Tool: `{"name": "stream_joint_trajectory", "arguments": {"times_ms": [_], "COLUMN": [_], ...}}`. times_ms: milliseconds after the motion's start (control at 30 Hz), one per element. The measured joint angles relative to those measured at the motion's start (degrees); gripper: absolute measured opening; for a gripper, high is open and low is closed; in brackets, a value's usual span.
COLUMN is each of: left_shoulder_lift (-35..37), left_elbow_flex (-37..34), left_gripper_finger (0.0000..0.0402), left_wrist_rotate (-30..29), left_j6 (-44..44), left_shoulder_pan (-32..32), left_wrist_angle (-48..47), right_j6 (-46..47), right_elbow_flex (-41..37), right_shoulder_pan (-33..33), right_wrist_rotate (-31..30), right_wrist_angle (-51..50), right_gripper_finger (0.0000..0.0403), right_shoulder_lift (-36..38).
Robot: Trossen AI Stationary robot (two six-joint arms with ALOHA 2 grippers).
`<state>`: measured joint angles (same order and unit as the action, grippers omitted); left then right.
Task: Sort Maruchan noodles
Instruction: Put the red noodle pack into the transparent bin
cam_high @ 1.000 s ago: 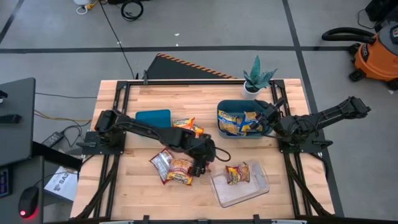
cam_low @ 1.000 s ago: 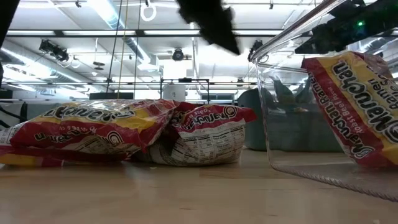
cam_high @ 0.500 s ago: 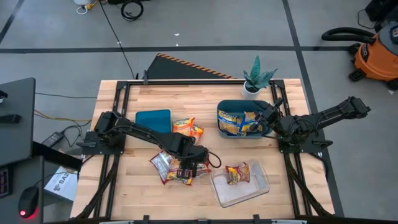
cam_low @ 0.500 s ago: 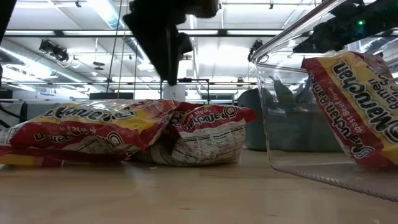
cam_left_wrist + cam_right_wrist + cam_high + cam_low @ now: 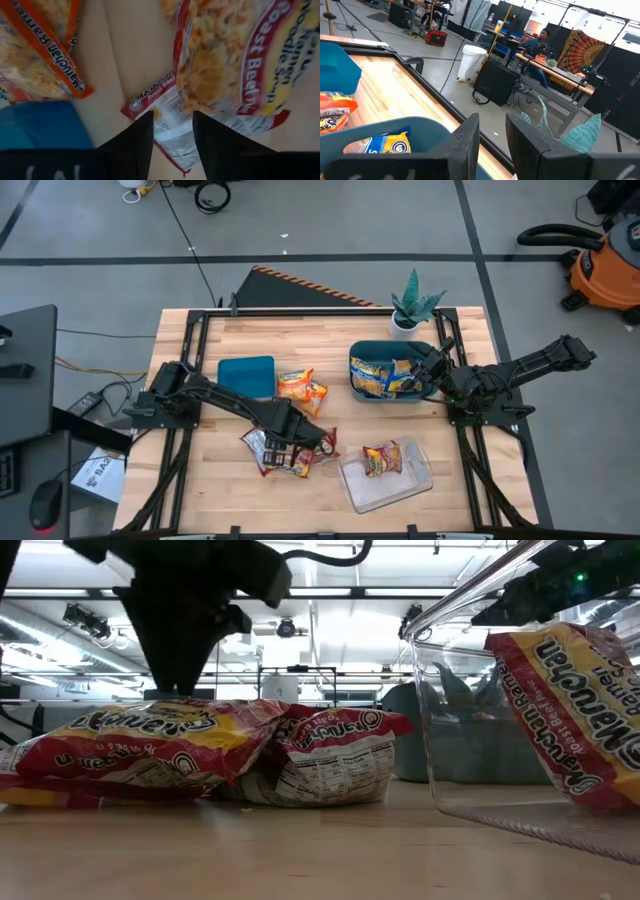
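Red-and-yellow Maruchan packets (image 5: 285, 452) lie heaped on the table near its middle; in the low view they are a front packet (image 5: 150, 745) and one behind it (image 5: 335, 755). My left gripper (image 5: 293, 446) is open and points down over this heap (image 5: 172, 120). One more red packet (image 5: 382, 458) lies in the clear tray (image 5: 415, 480). Orange packets (image 5: 300, 387) lie beside a flat teal bin (image 5: 247, 375). Blue-and-yellow packets (image 5: 380, 375) fill the deeper teal bin (image 5: 357, 350). My right gripper (image 5: 430, 370) waits open over that bin's right rim (image 5: 492, 132). My left gripper comes from above, pointing down, with its open fingers (image 5: 142, 132) on either side of a face-down red packet's end (image 5: 167, 112), beside the roast beef packet (image 5: 235, 55). In the low view its fingers (image 5: 185, 675) reach the heap's top. Whether they touch it I cannot tell.
A potted plant (image 5: 412, 305) stands at the far edge behind the deep bin. The clear tray's wall (image 5: 440, 740) rises just right of the heap. Bare wood lies along the near edge (image 5: 220, 500) and the far left (image 5: 210, 340).
My left gripper has moved toward the table's left edge and down, from beside the clear tray to right over the red-and-yellow heap. The packets have stayed where they were.
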<state>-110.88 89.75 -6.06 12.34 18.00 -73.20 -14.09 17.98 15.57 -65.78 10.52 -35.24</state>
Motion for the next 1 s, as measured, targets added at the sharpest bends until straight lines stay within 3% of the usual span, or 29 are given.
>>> {"name": "stream_joint_trajectory", "arguments": {"times_ms": [167, 267, 467, 733, 1000], "left_shoulder_lift": [1.8, 4.3, 11.5, 11.4, 11.1], "left_elbow_flex": [-3.7, -10.1, -19.7, -20.9, -20.8], "left_gripper_finger": [0.0141, 0.0141, 0.0141, 0.0141, 0.0141], "left_wrist_rotate": [0.4, 1.4, 1.8, 4.4, 3.3], "left_j6": [-2.8, -4.6, -7.4, -20.5, -22.0], "left_shoulder_pan": [-0.4, -1.2, -3.5, -3.0, -2.0], "left_wrist_angle": [-0.1, 1.4, 14.5, 19.3, 24.9], "right_j6": [0.0, 0.0, -0.1, -0.2, -0.2], "right_elbow_flex": [0.0, 0.0, 0.0, 0.0, 0.0], "right_shoulder_pan": [0.0, 0.0, 0.0, 0.0, 0.0], "right_wrist_rotate": [0.2, 1.3, 1.5, 2.2, 2.7], "right_wrist_angle": [0.1, 0.2, 0.4, 0.6, 0.6], "right_gripper_finger": [0.0101, 0.0101, 0.0101, 0.0101, 0.0101], "right_shoulder_lift": [0.0, 0.0, 0.0, 0.0, 0.0]}}
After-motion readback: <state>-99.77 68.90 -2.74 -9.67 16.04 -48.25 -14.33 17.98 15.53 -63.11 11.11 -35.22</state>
